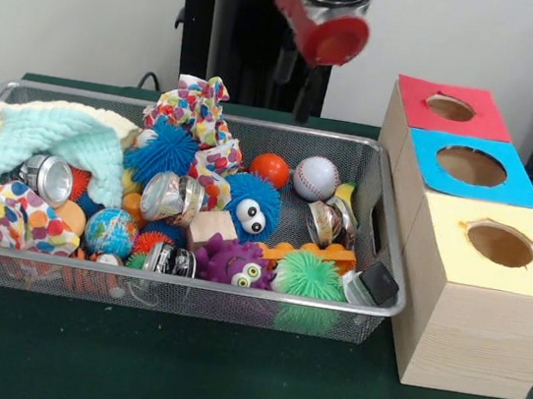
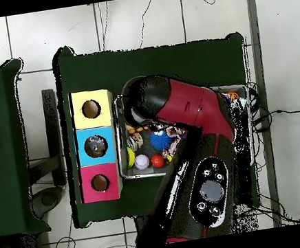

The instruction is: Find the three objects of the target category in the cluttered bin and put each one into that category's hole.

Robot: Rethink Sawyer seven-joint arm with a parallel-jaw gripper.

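Note:
A wire mesh bin (image 1: pixel 233 294) is piled with toys: a baseball (image 1: pixel 316 178), an orange ball (image 1: pixel 270 168), a globe ball (image 1: pixel 110 231), a blue fuzzy creature with eyes (image 1: pixel 250 207), a purple one (image 1: pixel 234 265), a green spiky ball (image 1: pixel 310 275) and shiny metal cups (image 1: pixel 173 196). To its right stands a wooden box with a red hole (image 1: pixel 450 108), a blue hole (image 1: pixel 471 166) and a yellow hole (image 1: pixel 500 244). The red and black arm (image 1: pixel 322 14) hangs high above the bin. From overhead the arm (image 2: pixel 178 104) covers most of the bin, and no gripper shows.
A mint cloth (image 1: pixel 56 145) and polka-dot cloths (image 1: pixel 199 116) cover the bin's left and back. A wooden block (image 1: pixel 211 224) and an orange brick (image 1: pixel 323 255) lie among the toys. Overhead, the baseball (image 2: pixel 142 161) and orange ball (image 2: pixel 158 161) lie near the box (image 2: pixel 78 148).

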